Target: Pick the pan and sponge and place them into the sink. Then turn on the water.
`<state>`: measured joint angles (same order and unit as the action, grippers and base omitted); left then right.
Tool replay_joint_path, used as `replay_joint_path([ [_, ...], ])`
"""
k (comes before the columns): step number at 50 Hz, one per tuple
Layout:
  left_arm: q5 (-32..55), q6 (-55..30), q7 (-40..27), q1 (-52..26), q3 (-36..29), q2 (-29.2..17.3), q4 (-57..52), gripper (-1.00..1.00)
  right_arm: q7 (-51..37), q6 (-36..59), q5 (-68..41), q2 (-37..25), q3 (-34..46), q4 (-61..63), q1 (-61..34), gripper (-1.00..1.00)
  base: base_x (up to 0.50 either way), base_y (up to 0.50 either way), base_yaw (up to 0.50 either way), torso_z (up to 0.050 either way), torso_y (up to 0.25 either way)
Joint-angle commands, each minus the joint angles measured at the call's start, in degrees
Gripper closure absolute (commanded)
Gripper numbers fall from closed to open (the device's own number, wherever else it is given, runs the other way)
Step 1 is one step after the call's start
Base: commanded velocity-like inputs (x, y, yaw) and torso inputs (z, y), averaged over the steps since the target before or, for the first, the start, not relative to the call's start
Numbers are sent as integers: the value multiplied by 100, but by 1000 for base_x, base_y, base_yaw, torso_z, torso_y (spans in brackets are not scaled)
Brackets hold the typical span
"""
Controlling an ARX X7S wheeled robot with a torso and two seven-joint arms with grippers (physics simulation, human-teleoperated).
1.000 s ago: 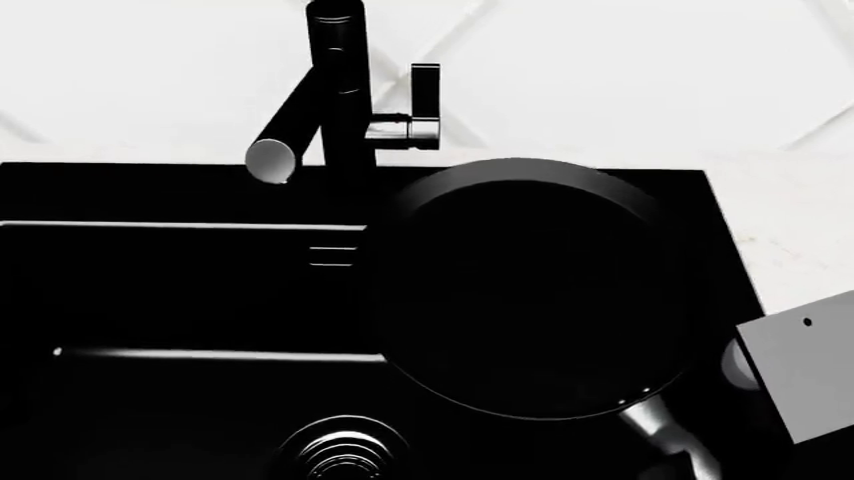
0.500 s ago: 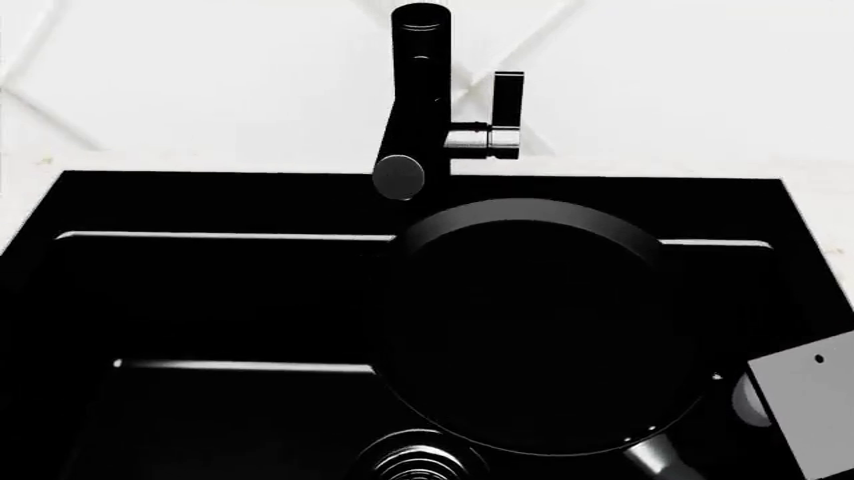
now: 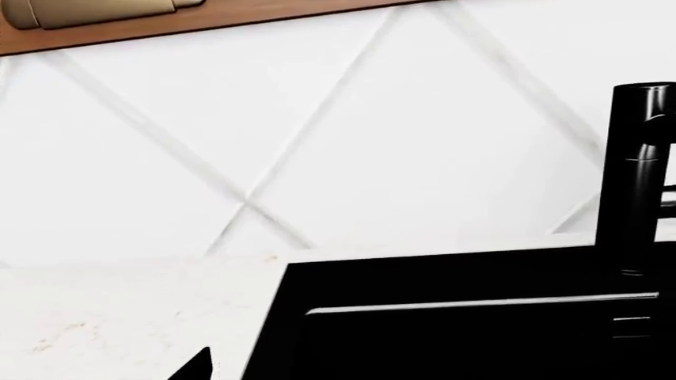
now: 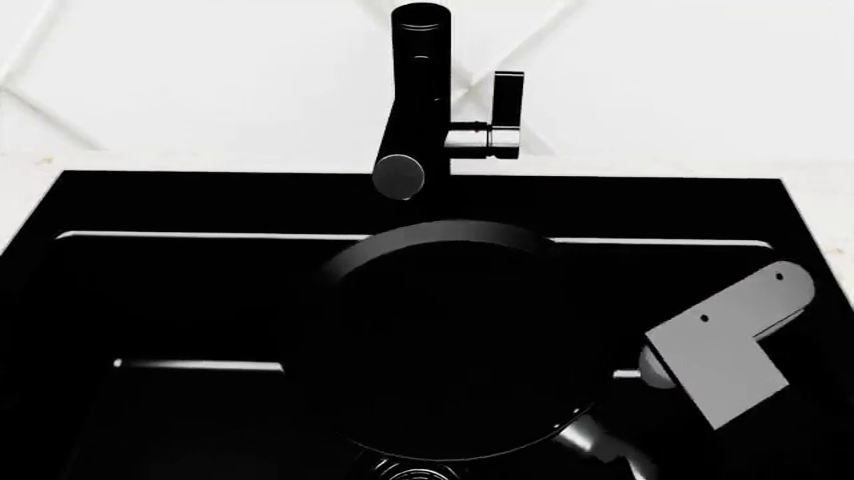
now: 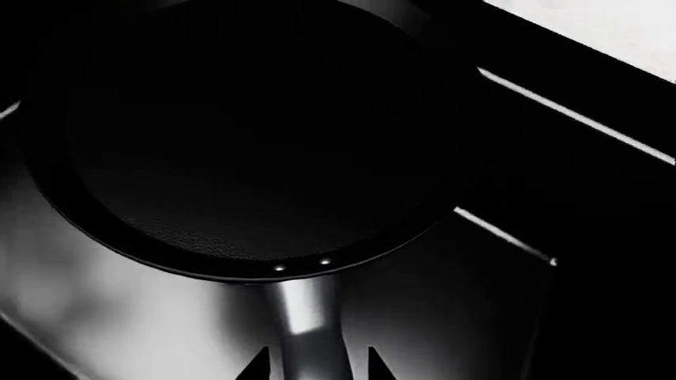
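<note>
The black pan hangs over the middle of the black sink, its grey handle pointing to the near right. In the right wrist view my right gripper is shut on that handle, a fingertip on each side, with the pan beyond it. My right arm's grey bracket sits just right of the pan. Of my left gripper only one dark fingertip shows, over the white counter beside the sink. The sponge is out of view. No water runs.
The tall black faucet stands behind the sink, spout end pointing forward and its lever upright on the right. It also shows as the faucet in the left wrist view. White counter and tiled wall surround the basin.
The pan and my right arm have moved left, from the sink's right side to its middle. Before that the head view shifted, bringing the faucet nearer centre.
</note>
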<state>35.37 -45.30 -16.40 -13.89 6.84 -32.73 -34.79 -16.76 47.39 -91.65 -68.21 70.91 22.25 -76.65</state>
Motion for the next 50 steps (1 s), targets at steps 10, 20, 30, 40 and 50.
replay_joint_path([
  [10,-4,71,4,52,44,-26,64,-100,2176,764,1991,1541,295,-1689,-1304,100,0,0,0,0,2],
  [20,4,55,-40,40,28,-15,44,-100,3669,562,3431,2079,1215,-1939,-1674,100,0,0,0,1,3],
  [30,7,201,71,168,136,-71,131,-100,4442,-183,4155,2590,1515,-2576,-1640,100,0,0,0,1,2],
  [40,-31,208,38,136,59,-43,169,-100,5057,-949,4568,3086,1694,-3327,-1375,100,0,0,0,1,2],
  [50,-83,256,18,156,-11,-5,221,-100,5534,-1050,4359,2773,1668,-2996,-1422,100,0,0,0,0,2],
])
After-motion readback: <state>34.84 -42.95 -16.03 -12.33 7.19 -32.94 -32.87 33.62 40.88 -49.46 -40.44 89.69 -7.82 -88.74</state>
